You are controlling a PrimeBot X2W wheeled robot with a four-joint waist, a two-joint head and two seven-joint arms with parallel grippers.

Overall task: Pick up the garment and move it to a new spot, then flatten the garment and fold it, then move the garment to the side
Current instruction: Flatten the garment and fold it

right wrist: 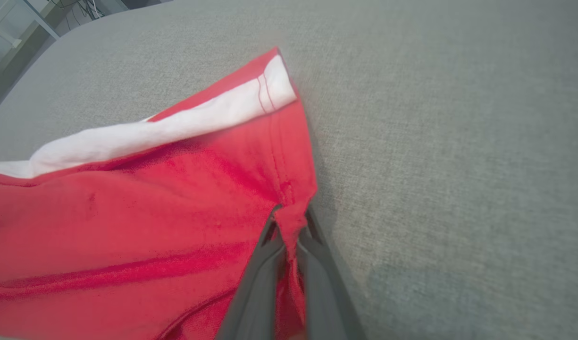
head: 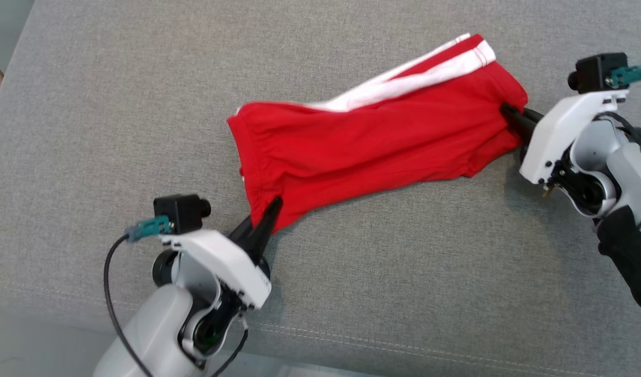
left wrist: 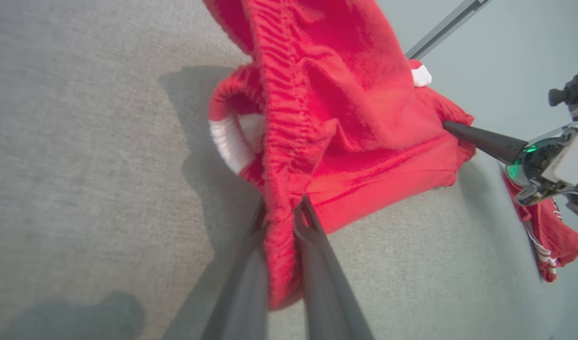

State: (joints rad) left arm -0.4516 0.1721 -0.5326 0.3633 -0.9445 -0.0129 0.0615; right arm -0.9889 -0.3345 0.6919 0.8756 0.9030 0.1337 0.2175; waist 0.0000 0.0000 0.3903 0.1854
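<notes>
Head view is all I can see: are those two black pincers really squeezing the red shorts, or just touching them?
Observer: Squeezing. The left pincer is shut on the red shorts with white side stripes, the gathered waistband bunched between its fingers.
Operator: And the other one?
Observer: The right pincer is shut on a small fold at the leg hem.
Operator: Anything else nearby?
Observer: Yes, a second red garment with white stripes lies beyond that pincer, by the edge of the grey fabric surface.
</notes>
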